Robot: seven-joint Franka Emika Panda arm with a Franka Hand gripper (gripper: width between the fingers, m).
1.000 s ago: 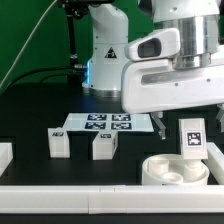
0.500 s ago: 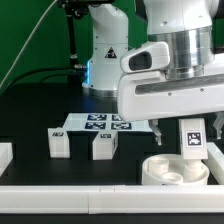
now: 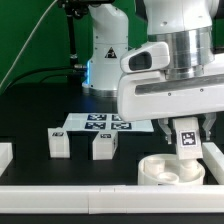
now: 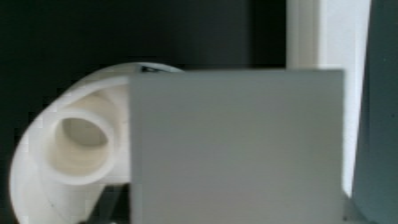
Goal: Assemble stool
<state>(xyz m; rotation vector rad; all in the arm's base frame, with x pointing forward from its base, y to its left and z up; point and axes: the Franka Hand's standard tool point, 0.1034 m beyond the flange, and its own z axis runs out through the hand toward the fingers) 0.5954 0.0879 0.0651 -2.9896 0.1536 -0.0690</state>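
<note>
My gripper (image 3: 186,128) is closing on a short white block leg (image 3: 187,141) with a black-and-white tag. The leg stands slightly tilted in the round white seat disc (image 3: 166,171) at the exterior view's lower right. In the wrist view the leg (image 4: 240,150) fills the middle as a blurred grey block. The seat disc (image 4: 80,140) with one hollow socket shows beside it. Two more white block legs (image 3: 60,142) (image 3: 104,146) stand on the black table to the exterior view's left.
The marker board (image 3: 100,124) lies flat behind the two loose legs. White border rails run along the front (image 3: 90,190), the exterior view's left (image 3: 5,155) and right (image 3: 215,152). The robot base (image 3: 105,55) stands at the back.
The arm shifted toward the exterior view's left and came lower. The leg now tilts a little and has moved slightly to the exterior view's left with the seat disc.
</note>
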